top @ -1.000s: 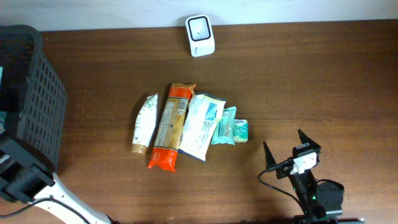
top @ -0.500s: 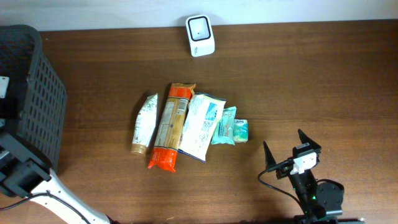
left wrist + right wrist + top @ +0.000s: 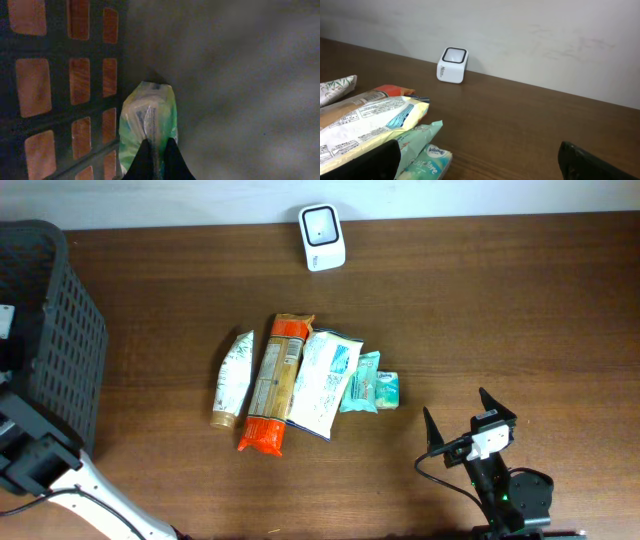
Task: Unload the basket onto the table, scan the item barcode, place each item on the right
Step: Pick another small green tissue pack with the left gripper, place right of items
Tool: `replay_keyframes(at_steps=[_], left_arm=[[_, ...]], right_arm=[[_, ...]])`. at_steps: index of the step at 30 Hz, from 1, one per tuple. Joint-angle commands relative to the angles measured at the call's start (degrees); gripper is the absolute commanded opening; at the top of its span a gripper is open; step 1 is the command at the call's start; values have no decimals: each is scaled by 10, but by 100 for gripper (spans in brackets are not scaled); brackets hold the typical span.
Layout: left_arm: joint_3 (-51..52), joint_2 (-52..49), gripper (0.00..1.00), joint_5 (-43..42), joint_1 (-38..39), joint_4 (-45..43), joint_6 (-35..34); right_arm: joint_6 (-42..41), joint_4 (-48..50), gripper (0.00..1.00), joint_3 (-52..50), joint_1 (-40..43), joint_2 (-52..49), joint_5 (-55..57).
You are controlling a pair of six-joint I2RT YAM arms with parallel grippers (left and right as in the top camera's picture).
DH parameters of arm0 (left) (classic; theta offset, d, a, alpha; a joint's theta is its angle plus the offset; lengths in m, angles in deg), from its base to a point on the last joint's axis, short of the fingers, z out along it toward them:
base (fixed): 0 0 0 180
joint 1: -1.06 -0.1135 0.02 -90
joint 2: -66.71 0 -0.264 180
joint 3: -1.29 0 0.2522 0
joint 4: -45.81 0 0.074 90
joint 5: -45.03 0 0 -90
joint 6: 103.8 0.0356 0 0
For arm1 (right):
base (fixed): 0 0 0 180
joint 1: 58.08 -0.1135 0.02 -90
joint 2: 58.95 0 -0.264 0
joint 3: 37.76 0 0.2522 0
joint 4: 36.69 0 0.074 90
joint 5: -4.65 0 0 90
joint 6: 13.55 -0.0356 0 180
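The left end effector (image 3: 156, 146) is seen closed together on a soft green-and-white plastic packet (image 3: 147, 112), which is pinched at its central seam inside the black plastic lattice basket (image 3: 52, 75). The packet is laid against the basket's gridded wall, through whose openings the brown wooden bench (image 3: 500, 310) can be seen. The right end effector (image 3: 456, 408) is held with its fingers wide apart and nothing between them (it is set low, towards the bench's right side in the overhead view). At mid-bench a row of goods is laid side by side: a white leaf-printed tube (image 3: 231, 380), a long orange-and-tan packet (image 3: 275, 395), a white-and-blue pouch (image 3: 325, 380) and teal tissue packs (image 3: 368, 387). A small white box-shaped scanner (image 3: 322, 224) is stood at the far edge, well apart from them.
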Motion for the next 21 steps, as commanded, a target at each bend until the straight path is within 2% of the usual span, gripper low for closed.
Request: replay_keyframes(at_steps=[1,5,12,16,21], left_arm=[[-1,17,0,20,14,4,-26],[-2,91,0,20,37,-4,-72],[-2,266,0,17,95,-1,-234],[-2,368,0,13,176,25,-290],[-2,428,0,-19,325,155,-342]], right_arm=[[-6,-1,99,-4,4,3,-3],[-6,-1,99,-4,4,3,-3],[-6,-1,99,-4,4,3,-3],[-6,-1,98,-4,4,3,-3],[-6,-1,99,-4,4,3,-3]])
